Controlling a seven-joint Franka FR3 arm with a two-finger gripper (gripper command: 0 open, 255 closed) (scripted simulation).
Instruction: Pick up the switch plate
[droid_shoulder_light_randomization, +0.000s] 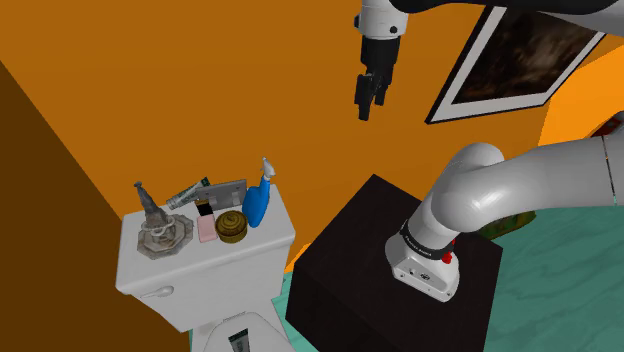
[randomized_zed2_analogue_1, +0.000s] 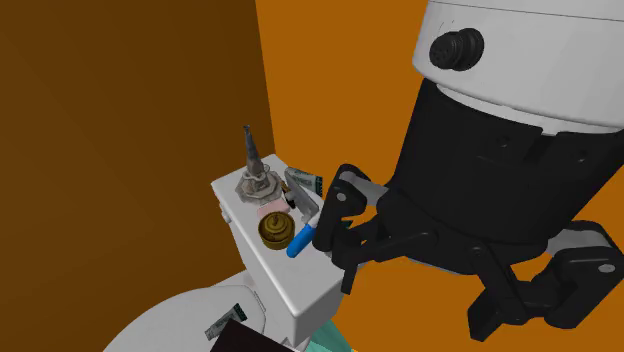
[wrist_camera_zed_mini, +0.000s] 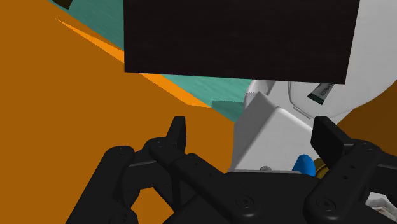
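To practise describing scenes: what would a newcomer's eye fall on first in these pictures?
The vivid orange wall behind everything, then the white toilet tank at the shoulder view's lower left, its lid crowded with small things, notably a blue spray bottle. The arm's black jaws hang open near the shoulder view's top.

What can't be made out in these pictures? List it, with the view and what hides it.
Switch plate: too small in the shoulder view to read its face; in the second exterior view the gripper covers one end.
Blue spray bottle: in the wrist view, mostly behind the gripper's body.
Framed picture: in the shoulder view, cut by the top edge and the arm.
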